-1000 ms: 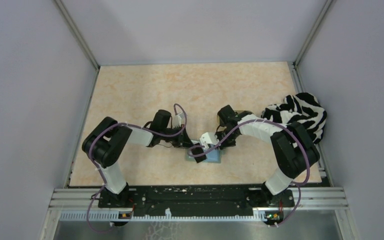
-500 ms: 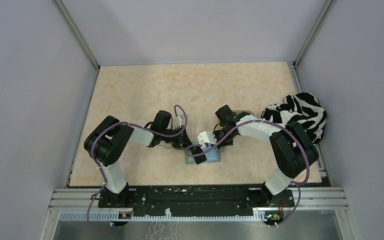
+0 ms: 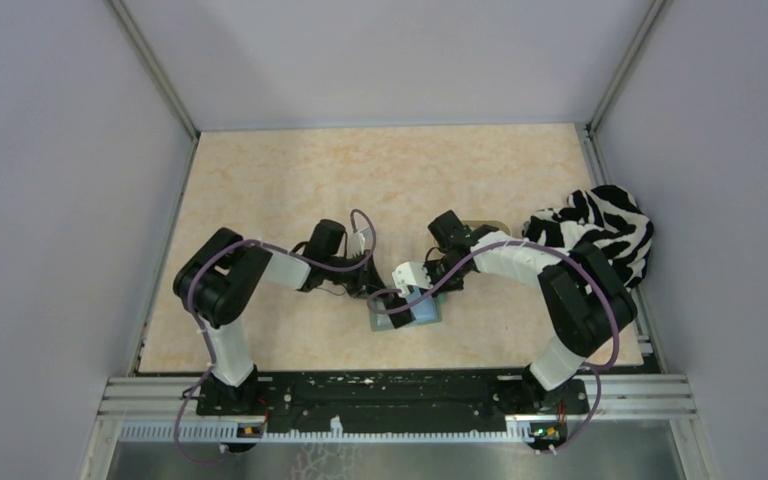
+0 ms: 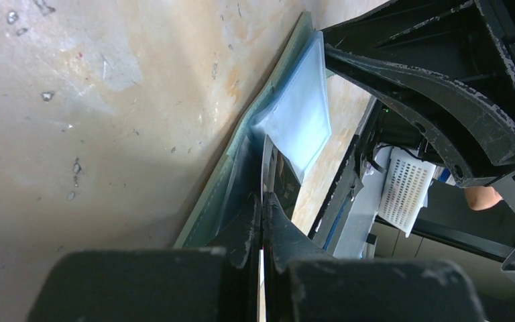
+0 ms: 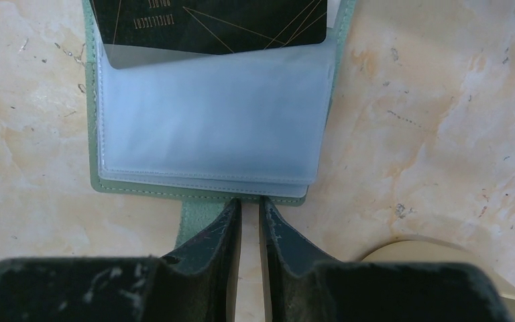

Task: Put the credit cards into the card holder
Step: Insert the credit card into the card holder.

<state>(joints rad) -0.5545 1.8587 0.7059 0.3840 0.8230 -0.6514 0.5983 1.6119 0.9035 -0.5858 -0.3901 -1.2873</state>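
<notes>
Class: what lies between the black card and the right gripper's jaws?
The card holder: its clear sleeves fill that stretch, from the black card down to the right gripper; the right wrist view shows it.

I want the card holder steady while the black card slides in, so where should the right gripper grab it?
By the small green strap sticking out of the card holder's edge opposite the black card, right gripper coming in low from that side. The holder lies open and flat, so the strap is likely the only pinchable part.
</notes>
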